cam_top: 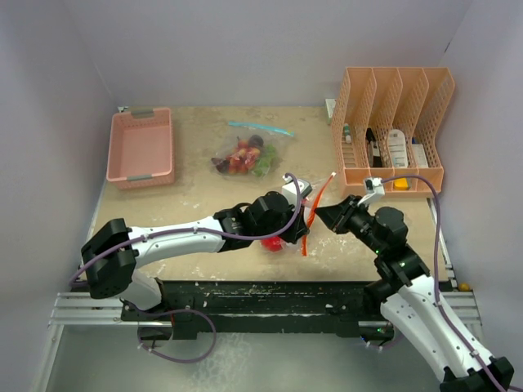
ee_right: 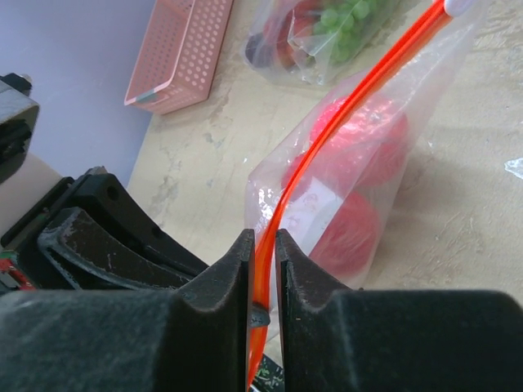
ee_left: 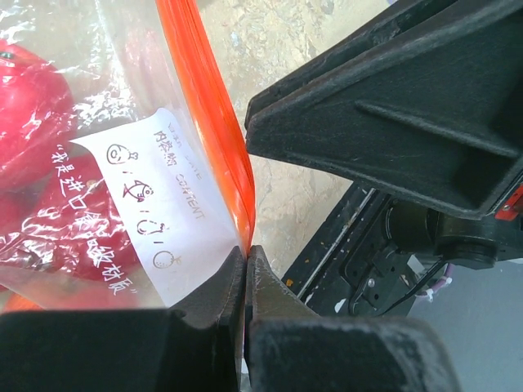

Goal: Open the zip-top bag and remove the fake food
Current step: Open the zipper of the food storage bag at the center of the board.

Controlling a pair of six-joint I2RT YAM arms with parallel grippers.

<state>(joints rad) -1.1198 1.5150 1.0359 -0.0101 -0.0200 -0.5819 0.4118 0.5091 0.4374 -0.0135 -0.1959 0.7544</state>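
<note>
Table [cam_top: 204, 196]: pale, mottled top, and it carries all the items noted. Rack [cam_top: 392, 122]: orange, slotted, stands at the back, to the right of the bag [ee_right: 441, 82]. Basket [cam_top: 143, 147]: pink, at the back, well left of the bag. Left gripper [ee_left: 246, 261]: comes to the bag from its left side. Its fingers are pressed together on the bag's edge at the end of the zip [ee_right: 359, 92], with film and orange strip pinched between the tips. Right gripper [ee_right: 261, 253]: comes to the bag from its right side and sits just beside the left gripper. Its fingers are nearly shut, with the tips just beside the zip, not gripping it. Bag: clear plastic, held by the left gripper alone near the front middle of the table. The zip shows as one unbroken orange band running up and away from the left gripper. Whether the bag's lower end rests on the table cannot be determined. Second bag [cam_top: 245, 155]: clear with a teal zip, lies flat behind the held bag, well apart from it, and holds red, green and dark pieces. Fake food [ee_right: 364, 139]: at least three round red pieces, inside the held bag below the zip. Label [ee_left: 163, 204]: white, printed, on the bag's face just beside the zip.
</note>
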